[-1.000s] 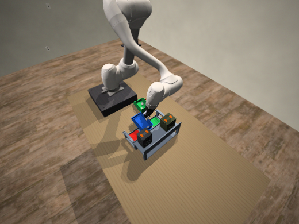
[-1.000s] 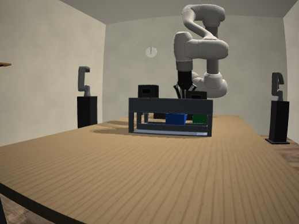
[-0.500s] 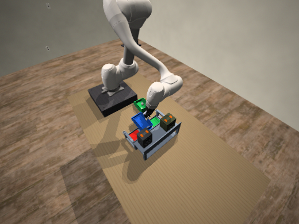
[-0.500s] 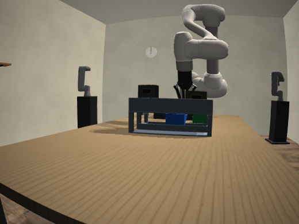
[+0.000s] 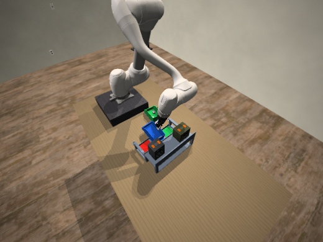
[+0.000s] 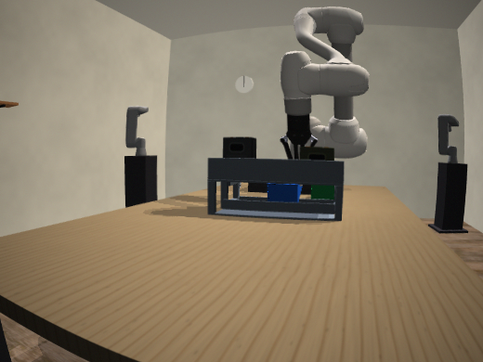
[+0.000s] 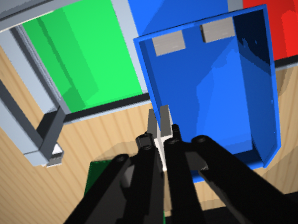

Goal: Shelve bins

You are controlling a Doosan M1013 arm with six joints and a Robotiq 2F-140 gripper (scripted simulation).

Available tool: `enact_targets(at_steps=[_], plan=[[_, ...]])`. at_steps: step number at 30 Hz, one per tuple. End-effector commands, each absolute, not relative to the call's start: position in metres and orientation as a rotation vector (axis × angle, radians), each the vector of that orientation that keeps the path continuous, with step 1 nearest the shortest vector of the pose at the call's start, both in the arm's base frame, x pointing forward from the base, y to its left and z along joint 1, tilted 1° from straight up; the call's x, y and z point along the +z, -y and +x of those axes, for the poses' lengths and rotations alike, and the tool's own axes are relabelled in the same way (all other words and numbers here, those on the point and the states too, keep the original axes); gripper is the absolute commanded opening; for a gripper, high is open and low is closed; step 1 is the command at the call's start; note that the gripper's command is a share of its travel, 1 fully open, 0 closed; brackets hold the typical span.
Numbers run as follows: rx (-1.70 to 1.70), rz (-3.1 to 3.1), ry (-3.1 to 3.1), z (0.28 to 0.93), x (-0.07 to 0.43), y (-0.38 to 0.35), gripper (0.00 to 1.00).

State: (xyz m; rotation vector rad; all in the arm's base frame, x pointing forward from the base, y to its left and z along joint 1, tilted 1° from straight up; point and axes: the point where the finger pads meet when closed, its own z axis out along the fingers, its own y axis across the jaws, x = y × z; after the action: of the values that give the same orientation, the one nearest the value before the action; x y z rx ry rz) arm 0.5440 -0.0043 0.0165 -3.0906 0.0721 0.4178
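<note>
The blue bin is tilted at the shelf's open side, its far end over the blue mark. Two grey parts lie at its far end. My gripper is shut on the left side wall of the blue bin, the fingertips pinching its rim. The green bin stands on the table behind the gripper, apart from the shelf. The grey shelf shows a green mark and a red mark, both bare. In the exterior view the blue bin shows under the shelf's top board.
Two dark boxes stand on the shelf's top board. The robot's black base is behind the green bin. Two black stands with grey clamps flank the table.
</note>
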Motion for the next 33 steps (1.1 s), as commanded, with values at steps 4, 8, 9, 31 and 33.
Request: enact_targets(at_steps=[4,8,9,31,33], plan=[[0.409,-3.092,-0.072,0.545,0.016,0.004,0.10],[0.399,-3.093,-0.072,0.547,0.016,0.004,0.10],[0.395,-3.094,-0.072,0.548,0.016,0.004,0.10],[0.334,-3.102,-0.073,0.557,0.014,0.005,0.10],[0.329,-3.103,-0.073,0.558,0.013,0.005,0.10]])
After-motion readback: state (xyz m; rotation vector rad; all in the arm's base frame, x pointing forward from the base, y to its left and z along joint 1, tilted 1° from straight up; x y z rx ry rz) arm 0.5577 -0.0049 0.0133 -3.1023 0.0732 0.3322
